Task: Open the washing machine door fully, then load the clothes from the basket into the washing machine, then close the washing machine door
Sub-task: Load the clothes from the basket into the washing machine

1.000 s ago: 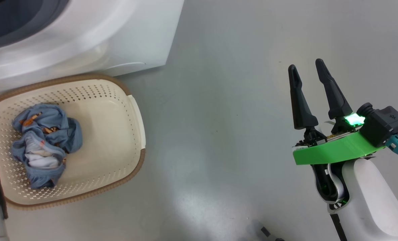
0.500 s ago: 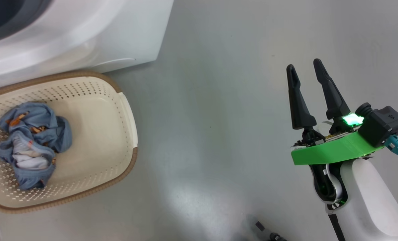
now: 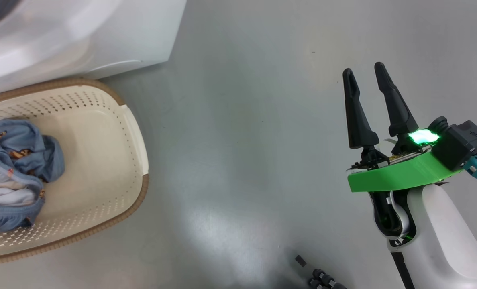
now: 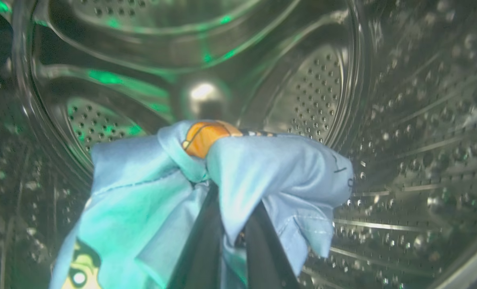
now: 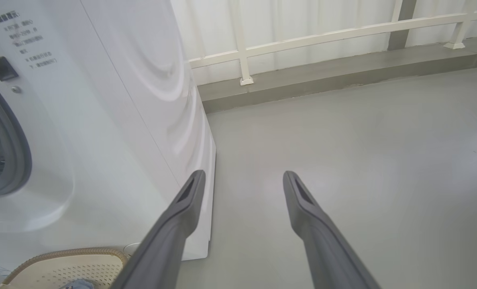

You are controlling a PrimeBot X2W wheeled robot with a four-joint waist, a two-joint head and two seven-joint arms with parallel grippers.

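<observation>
Steel perforated drum [image 4: 319, 80] surrounds the left gripper [image 4: 233, 237] pinching a light-blue printed garment [image 4: 270, 168]; head view's right gripper [image 3: 363, 69] gapes empty.

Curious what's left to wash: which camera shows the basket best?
Head view: it looks down into the basket, clothes bunched inside. Right wrist view catches a rim corner; left wrist view faces the drum.

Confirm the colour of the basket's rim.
Brown, woven-look rim on the cream perforated basket; clearest in the head view.
</observation>
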